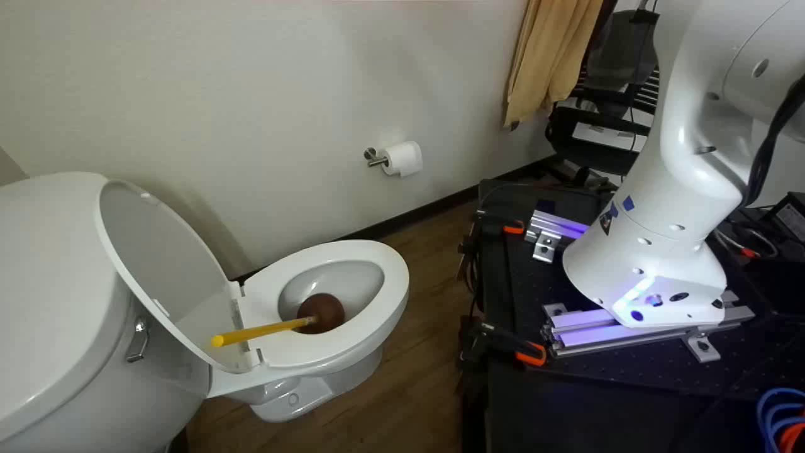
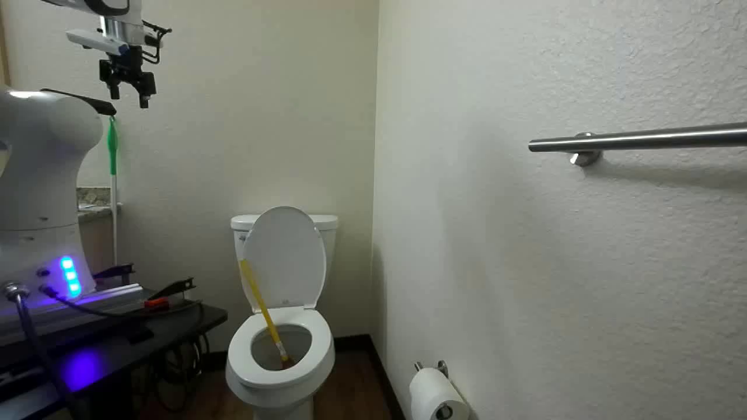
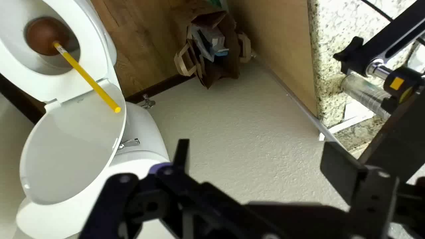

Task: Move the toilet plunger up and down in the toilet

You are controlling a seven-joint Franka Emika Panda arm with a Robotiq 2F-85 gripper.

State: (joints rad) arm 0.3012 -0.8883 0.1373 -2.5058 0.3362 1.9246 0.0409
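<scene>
Yellow handle (image 3: 85,76) slanting over the hinge edge of the seat (image 3: 94,49), presumably for easy grasping, the toilet plunger (image 2: 267,315) rests in the toilet (image 2: 274,391); the gripper (image 2: 129,100) hangs, 2 fingers (image 3: 342,174) apart.

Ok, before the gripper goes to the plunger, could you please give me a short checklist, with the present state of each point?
1. Lid raised: ok.
2. Cup inside the bowl: ok.
3. Cup sealed against the bowl: cannot tell; its underside is hidden.
4. Gripper open and empty: ok.
5. Gripper at the handle: not ok; it hangs apart and higher.
6. Handle clear of the lid: cannot tell.
</scene>
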